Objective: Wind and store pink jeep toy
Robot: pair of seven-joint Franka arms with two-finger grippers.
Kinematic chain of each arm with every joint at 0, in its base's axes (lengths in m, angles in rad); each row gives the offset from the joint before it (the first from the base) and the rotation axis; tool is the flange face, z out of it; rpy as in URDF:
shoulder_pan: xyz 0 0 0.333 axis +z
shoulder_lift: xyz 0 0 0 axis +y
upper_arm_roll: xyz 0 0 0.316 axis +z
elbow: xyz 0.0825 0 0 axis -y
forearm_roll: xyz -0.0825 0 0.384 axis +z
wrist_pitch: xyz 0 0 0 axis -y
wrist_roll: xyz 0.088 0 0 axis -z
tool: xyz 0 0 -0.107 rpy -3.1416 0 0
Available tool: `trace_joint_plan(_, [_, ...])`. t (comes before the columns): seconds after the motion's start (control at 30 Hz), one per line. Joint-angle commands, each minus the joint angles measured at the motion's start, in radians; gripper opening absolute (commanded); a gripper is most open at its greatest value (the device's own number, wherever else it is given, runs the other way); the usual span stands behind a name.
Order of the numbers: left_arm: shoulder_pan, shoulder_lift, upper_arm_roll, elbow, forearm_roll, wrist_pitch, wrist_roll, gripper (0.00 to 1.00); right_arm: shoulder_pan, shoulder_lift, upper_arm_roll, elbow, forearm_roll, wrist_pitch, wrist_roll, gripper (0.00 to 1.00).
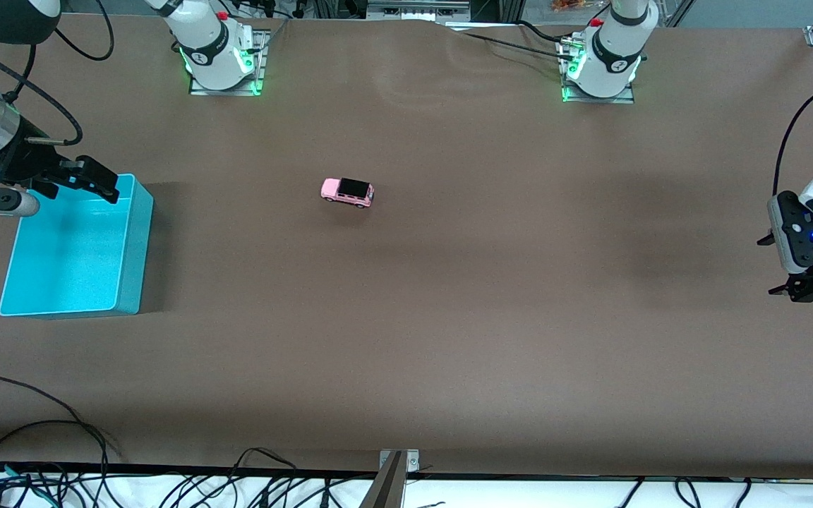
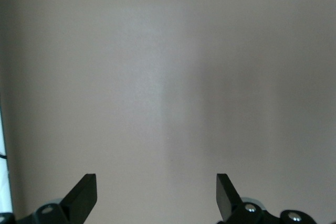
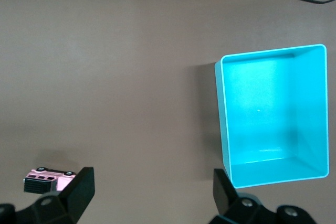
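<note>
Across the brown table (image 1: pixel 449 339): everything below sits on or hangs over this one surface, with both arm bases along its edge farthest from the front camera.
Turquoise bin (image 1: pixel 75 257): an open rectangular box at the right arm's end of the table, resting flat; its inside shows nothing in it; the right gripper hangs over its rim farthest from the front camera.
Right gripper (image 1: pixel 92 182): up in the air over the bin's rim, fingers spread wide with nothing between them; in the right wrist view the two dark fingertips (image 3: pixel 81 182) stand well apart, the bin (image 3: pixel 273 114) to one side of them and the toy just by one tip.
Left gripper (image 1: pixel 805 288): up in the air over bare table at the left arm's end, moving; fingers spread apart, holding nothing; the left wrist view shows only tabletop between its fingertips (image 2: pixel 84 190).
Pink jeep toy (image 1: pixel 347 191): standing on its wheels on the open table, black roof panel up; well apart from the right gripper, toward the table's middle, and much farther still from the left gripper; touched by neither.
</note>
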Motion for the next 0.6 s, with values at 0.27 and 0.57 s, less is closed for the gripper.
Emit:
trace_joint_plan(0.27, [-0.046, -0.223, 0.002, -0.113, 0.025, -0.090, -0.337, 1.00, -0.004, -0.003, 0.045, -0.048, 0.007, 0.024, 0.010, 1.00])
trace_joint_plan(0.57, [-0.066, -0.329, -0.027, -0.118, 0.025, -0.193, -0.608, 1.00, 0.002, -0.001, 0.175, -0.081, 0.005, 0.036, 0.002, 1.00])
